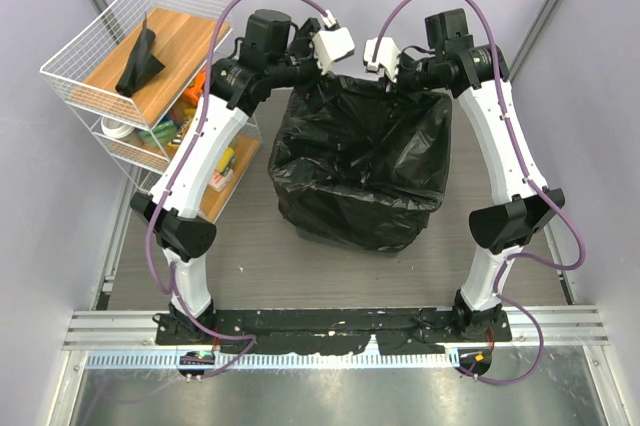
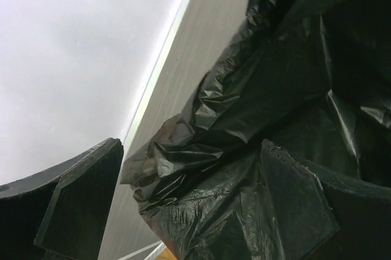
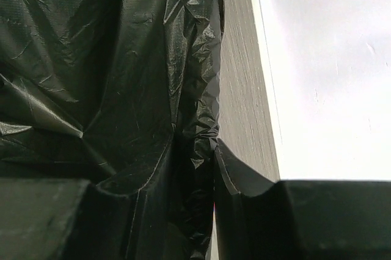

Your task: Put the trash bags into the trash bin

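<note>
Top external: one crinkled sack (image 1: 360, 161), one rack (image 1: 185, 41), perhaps one folded bag (image 1: 140, 58).

Pale lilac walls (image 1: 40, 246) enclose a grey wood-grain floor (image 1: 300, 276). A white wire shelf rack (image 1: 93, 24) with wooden boards (image 1: 190, 36) stands well left of the left claw (image 1: 333, 51).

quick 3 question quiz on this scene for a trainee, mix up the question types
1. True or false: the large black trash bag lies flat and folded.
2. Whose fingers stand wide apart? A) left gripper B) right gripper
3. What lies on the top shelf of the white wire rack?

Key: 1 false, it stands opened out with its mouth up. 2 A. 3 a folded black trash bag.
</note>
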{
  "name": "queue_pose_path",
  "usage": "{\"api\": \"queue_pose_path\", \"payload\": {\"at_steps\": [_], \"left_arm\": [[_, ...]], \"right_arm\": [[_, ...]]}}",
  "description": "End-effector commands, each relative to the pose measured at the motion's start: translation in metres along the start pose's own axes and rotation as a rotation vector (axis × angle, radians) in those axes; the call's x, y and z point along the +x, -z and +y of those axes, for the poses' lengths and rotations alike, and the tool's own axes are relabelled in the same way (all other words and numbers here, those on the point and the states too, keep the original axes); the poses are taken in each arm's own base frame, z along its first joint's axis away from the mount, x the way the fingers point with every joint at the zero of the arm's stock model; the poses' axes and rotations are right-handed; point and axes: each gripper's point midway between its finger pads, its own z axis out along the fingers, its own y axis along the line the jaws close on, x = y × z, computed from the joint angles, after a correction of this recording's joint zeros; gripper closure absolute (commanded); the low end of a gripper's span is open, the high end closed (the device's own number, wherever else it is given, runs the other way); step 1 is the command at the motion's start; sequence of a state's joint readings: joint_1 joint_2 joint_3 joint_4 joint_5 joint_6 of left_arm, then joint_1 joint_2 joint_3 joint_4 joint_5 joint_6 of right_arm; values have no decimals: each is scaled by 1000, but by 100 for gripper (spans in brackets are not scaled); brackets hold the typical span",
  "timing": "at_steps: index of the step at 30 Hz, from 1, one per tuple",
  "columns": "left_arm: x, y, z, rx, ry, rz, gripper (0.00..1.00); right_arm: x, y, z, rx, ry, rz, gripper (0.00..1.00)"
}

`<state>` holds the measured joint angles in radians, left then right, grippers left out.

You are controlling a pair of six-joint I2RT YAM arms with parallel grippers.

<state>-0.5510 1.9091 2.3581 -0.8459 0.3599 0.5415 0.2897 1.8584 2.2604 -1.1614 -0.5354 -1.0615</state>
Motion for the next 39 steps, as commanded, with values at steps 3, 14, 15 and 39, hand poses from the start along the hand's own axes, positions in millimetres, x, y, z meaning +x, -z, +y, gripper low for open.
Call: {"api": "queue_pose_path", "payload": {"at_steps": [3,14,15,39], "left_arm": [[2,17,-11,94,-132,13,0],[7,2,11,65,-158,-2,5],[8,1,9,79,-158,0,6],[52,-16,-19,221,-153,93,100]], "right_arm": [[4,5,45,-167,-36,29,94],[-8,18,48,-153,-33,0,94],[-8,18,48,-152,-37,0,94],[-23,34,11,86,-171,-15,65]]}}
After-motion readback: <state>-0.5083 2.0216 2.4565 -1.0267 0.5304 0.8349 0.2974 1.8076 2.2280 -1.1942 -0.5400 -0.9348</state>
